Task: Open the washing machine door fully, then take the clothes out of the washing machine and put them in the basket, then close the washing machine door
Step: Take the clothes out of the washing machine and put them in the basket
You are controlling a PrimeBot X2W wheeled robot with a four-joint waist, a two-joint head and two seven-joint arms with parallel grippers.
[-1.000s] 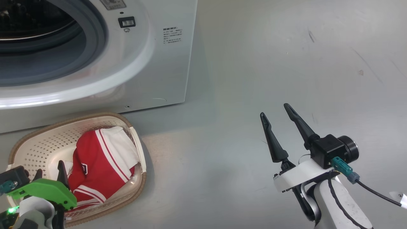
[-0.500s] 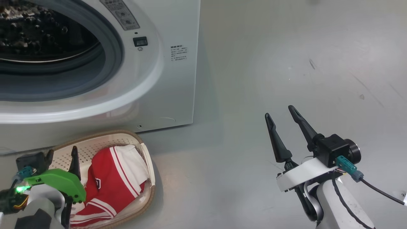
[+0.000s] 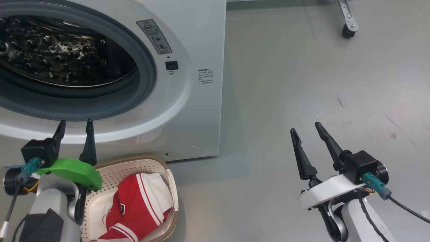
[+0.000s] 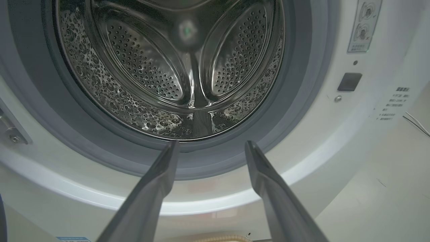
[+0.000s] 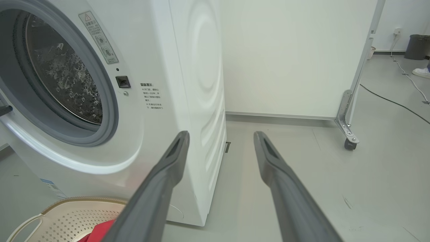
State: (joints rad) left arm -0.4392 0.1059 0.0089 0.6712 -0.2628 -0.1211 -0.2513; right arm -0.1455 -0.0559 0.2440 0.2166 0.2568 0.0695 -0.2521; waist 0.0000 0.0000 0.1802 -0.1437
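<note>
Up from over the basket [image 3: 134, 160] the left gripper [image 3: 76, 122] has risen as the head tilted up. Its fingers now stand spread, holding nothing, before the washer's [image 3: 201, 40] lower front, pointing at the drum [image 3: 60, 57]. The right gripper [image 3: 305, 127] hovers open and holding nothing over the floor [image 3: 302, 74], well right of the washer. Red clothes [image 3: 137, 205] lie in the basket, just before the washer.
</note>
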